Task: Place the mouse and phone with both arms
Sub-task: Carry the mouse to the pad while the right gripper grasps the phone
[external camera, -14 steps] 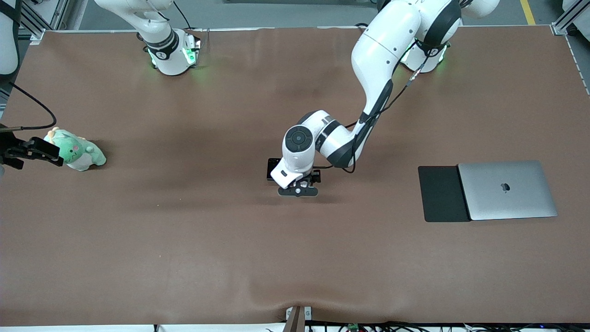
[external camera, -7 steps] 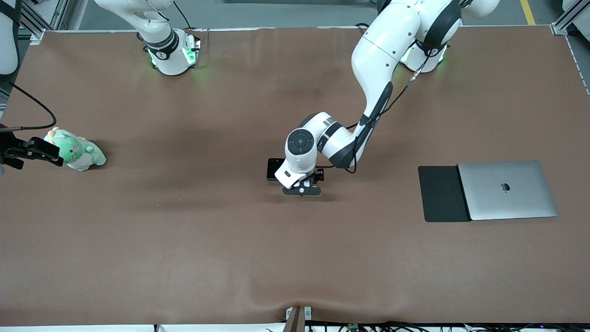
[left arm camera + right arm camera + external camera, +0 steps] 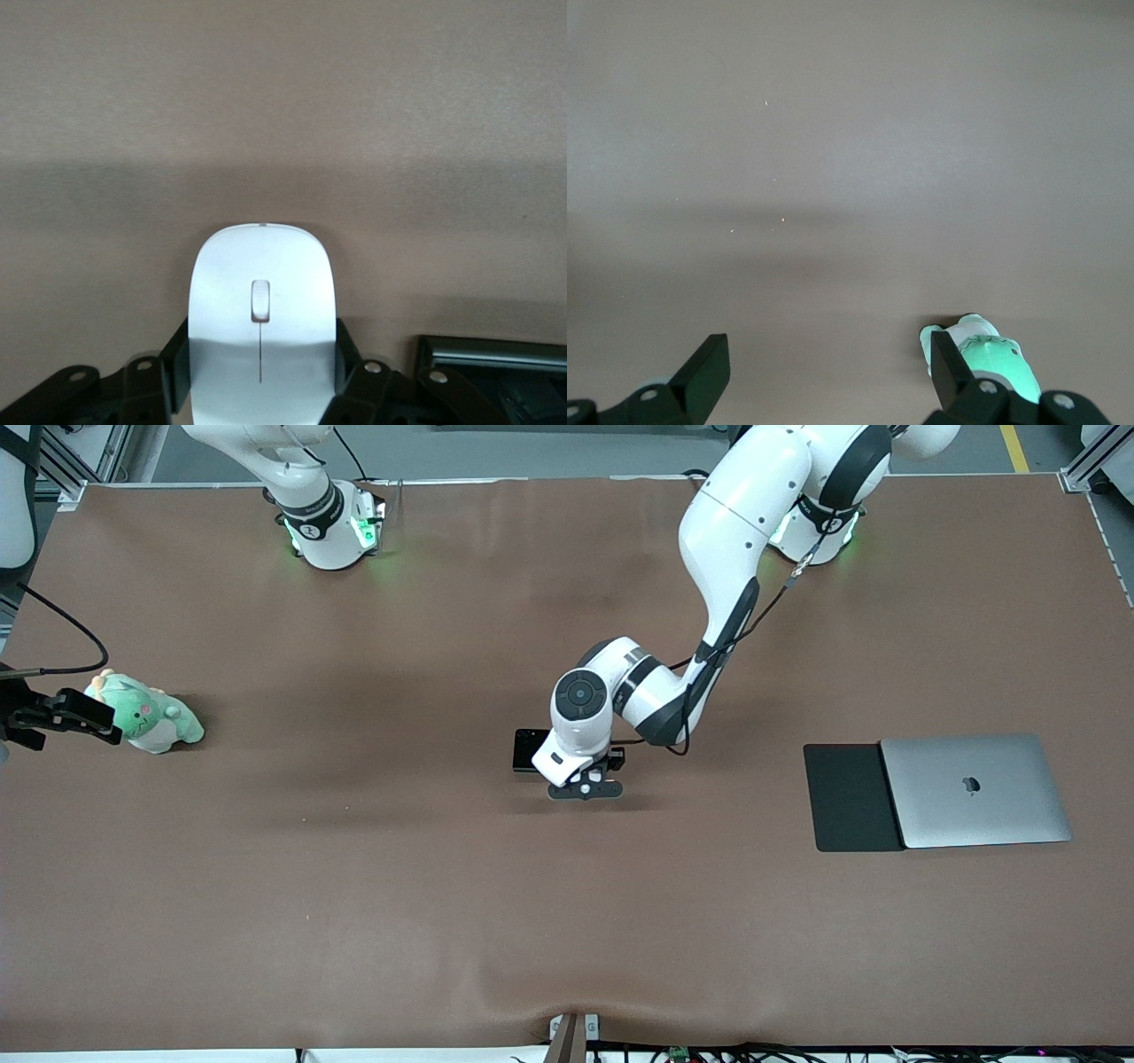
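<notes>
Centrally in the front view, just below mid-frame, the mouse (image 3: 261,328) lies under the left gripper (image 3: 585,784), hidden there by the wrist. In the left wrist view the white shell with its thin grey centre line fills the lower middle of the frame, and the black fingers (image 3: 177,367) press against both of its long sides, so the gripper is clamped on the mouse, which sits on the brown table (image 3: 354,886).

Just beside the mouse, toward the right arm's end of the table, lies the phone (image 3: 526,749), a glossy black block partly covered by the left wrist in the front view; its edge also shows in the lower right corner of the left wrist view (image 3: 496,359).

The left arm (image 3: 735,540) comes down from the upper right of the front view and bends toward the centre.

At the middle of the front view's left edge, the right gripper (image 3: 62,717) hovers next to a green plush toy (image 3: 151,713). The right wrist view shows its fingers (image 3: 709,367) spread wide, nothing between them, the toy (image 3: 992,354) low in the frame by one fingertip.

At the right of the front view, mid-height, a closed silver laptop (image 3: 974,790) lies on the table with a flat black mouse pad (image 3: 846,797) touching its side.
</notes>
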Controlling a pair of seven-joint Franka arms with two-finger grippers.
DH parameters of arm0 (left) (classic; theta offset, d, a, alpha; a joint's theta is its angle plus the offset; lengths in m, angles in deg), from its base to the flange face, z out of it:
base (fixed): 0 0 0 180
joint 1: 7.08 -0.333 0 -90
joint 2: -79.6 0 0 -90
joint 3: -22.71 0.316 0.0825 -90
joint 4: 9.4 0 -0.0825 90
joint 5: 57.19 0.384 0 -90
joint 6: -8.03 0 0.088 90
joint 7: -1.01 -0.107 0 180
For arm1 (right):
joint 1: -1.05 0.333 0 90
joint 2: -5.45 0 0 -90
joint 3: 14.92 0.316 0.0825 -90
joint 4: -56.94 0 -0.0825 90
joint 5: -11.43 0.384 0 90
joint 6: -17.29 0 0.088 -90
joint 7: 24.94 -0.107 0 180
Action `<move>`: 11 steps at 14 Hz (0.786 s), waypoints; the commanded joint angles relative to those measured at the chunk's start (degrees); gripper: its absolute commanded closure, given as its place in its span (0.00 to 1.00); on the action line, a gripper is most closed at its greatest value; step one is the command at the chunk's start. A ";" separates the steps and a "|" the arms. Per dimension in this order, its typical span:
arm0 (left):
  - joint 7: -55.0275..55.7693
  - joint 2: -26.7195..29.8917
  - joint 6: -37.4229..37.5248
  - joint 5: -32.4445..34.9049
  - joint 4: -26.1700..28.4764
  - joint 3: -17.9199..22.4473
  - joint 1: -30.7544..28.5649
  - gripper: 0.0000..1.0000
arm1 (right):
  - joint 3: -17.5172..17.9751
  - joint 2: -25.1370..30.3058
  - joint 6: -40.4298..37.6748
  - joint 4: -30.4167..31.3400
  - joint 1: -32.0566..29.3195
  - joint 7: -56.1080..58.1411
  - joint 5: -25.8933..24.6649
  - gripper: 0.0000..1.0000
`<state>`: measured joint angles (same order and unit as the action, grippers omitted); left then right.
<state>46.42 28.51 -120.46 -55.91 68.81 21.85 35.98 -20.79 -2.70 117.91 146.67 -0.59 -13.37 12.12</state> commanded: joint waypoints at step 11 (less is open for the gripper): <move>-10.68 24.27 -0.44 2.23 26.37 0.51 -12.64 0.59 | 1.04 -7.05 2.29 0.18 26.22 -15.07 3.70 0.00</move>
<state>37.63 48.22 -120.11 -55.37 88.79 22.56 25.24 -19.00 -7.82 118.90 146.99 22.51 -24.93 13.64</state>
